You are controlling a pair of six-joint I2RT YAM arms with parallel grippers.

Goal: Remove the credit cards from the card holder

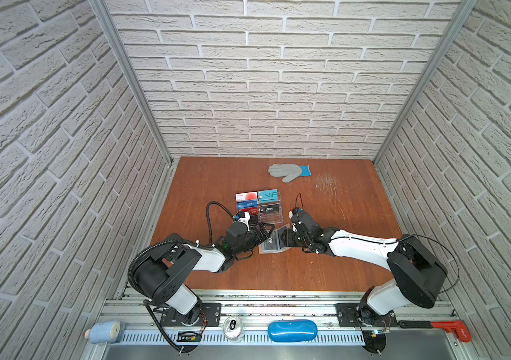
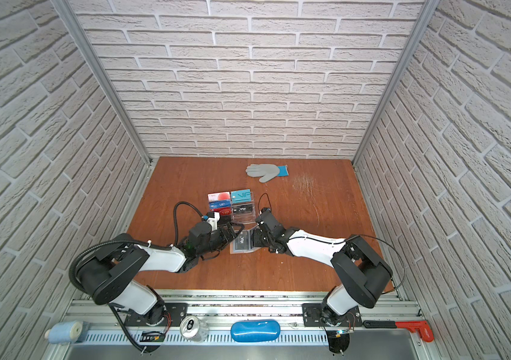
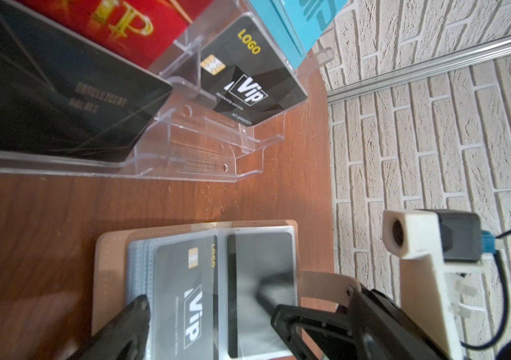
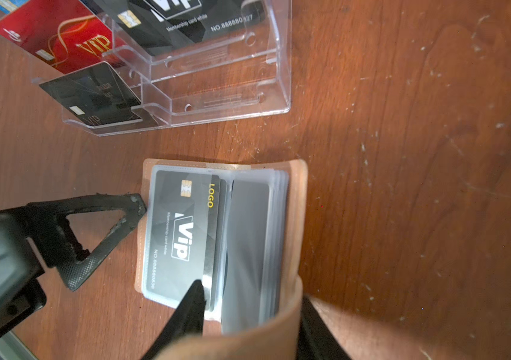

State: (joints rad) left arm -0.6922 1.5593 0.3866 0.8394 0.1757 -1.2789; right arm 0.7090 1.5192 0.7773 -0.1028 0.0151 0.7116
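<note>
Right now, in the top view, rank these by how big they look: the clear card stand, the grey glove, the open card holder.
1. Clear card stand
2. Grey glove
3. Card holder, but it is partly hidden, so its place below the glove is unsure.

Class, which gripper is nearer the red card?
Left. The left gripper sits in front of the clear stand holding the red card; the right gripper is farther off, over the wallet.
</note>
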